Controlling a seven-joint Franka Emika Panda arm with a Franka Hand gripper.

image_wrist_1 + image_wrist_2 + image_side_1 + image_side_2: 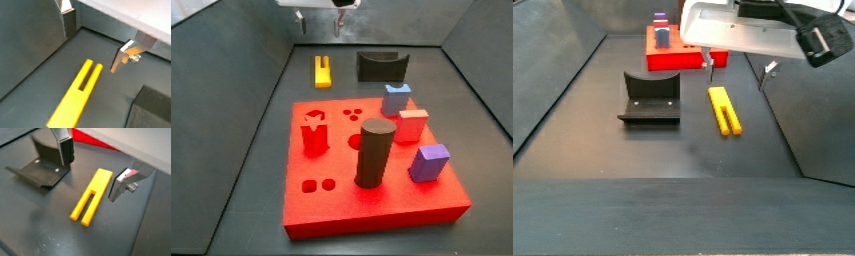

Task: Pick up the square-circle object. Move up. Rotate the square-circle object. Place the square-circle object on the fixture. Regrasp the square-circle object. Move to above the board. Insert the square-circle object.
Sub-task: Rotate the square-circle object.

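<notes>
One yellow piece to fetch: the square-circle object (91, 196) lies flat on the grey floor, prongs and slot plain in both wrist views (79, 93), near the far wall in a side view (323, 70), just beside the fixture (381, 66) and apart from it. The board (366, 168) sits nearer the front edge, carrying a dark cylinder peg (373, 153), blue block (396, 98), purple block (429, 163) and red blocks. Gripper (94, 162) hangs above the piece, claw spread wide, nothing between the plates; one finger (65, 147) stands on the fixture side, the other (121, 184) on the open side. Judgement: pick-up not yet begun. To do it well, centre the plates across the narrow width of the piece, come straight down until the pads bracket its long flanks, then close. Risk: the fixture-side finger clipping the fixture base (34, 172), or a pad landing on top of the piece.
</notes>
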